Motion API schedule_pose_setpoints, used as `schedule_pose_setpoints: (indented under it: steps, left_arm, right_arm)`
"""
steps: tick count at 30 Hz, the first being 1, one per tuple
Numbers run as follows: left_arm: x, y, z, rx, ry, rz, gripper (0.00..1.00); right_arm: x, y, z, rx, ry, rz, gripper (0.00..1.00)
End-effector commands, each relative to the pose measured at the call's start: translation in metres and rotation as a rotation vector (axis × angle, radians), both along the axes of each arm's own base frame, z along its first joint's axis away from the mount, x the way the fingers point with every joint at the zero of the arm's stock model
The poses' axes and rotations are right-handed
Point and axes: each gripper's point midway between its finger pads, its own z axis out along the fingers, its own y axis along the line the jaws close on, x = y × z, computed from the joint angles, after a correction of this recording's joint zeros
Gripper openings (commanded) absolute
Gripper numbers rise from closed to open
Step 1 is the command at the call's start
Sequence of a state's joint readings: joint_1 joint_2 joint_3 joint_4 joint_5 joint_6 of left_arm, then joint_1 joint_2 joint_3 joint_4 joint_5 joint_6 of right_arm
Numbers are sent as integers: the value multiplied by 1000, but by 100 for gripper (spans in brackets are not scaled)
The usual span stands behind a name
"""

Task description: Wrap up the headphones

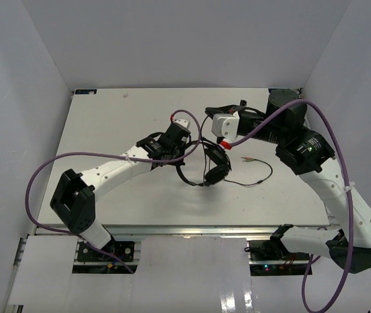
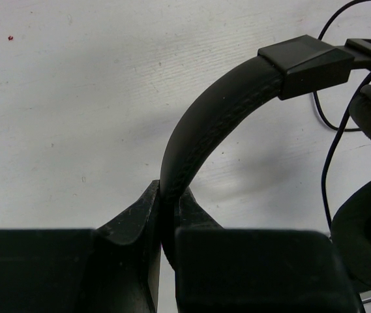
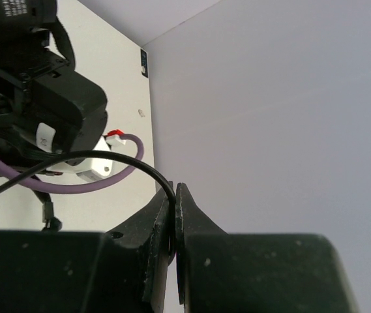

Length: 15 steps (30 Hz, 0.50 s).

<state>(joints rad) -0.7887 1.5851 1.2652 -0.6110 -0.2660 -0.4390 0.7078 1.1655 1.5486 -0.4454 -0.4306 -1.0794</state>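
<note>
Our left gripper (image 2: 167, 218) is clamped on the padded black headband (image 2: 219, 111) of the small black over-ear headphones (image 1: 215, 171), with its two fingers (image 2: 133, 222) pressed tight against the band from either side. In the left wrist view the headband arcs from that grip up toward 1 o'clock to a squared black slider (image 2: 306, 62). A round padded earcup (image 2: 368, 241) sits at 4 o'clock, and the thin black cord (image 2: 329, 163) hangs at 3 o'clock.

Our right gripper (image 3: 174, 212) is pinched closed on a stretch of the same cord. In the right wrist view the cord leaves the fingertips toward 10 o'clock, passing just above a thick purple cable (image 3: 81, 186).

From above, the headphones are near the middle of the white table (image 1: 107, 124), at 5 o'clock from the left gripper. The right gripper is at 12 o'clock from them. We cannot tell whether the earcups touch the surface. More cord loops over the table at 3 o'clock from the earcups, with a pale plug (image 1: 247, 158) beside the loop.
</note>
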Motion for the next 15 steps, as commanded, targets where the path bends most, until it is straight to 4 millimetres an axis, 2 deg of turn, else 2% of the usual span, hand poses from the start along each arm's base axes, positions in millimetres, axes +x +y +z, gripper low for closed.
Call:
schedule_pose_setpoints:
  steps: [1, 6, 15]
  left_arm:
    - [-7, -11, 23, -117, -42, -30, 0]
    - [-13, -10, 17, -136, -34, -45, 0]
    - [-8, -25, 25, -205, -36, -46, 0]
  right_arm:
    - [7, -5, 46, 93, -95, -50, 8]
    - [16, 0, 41, 82, -88, -60, 8]
    - [15, 14, 22, 43, -51, -23, 8]
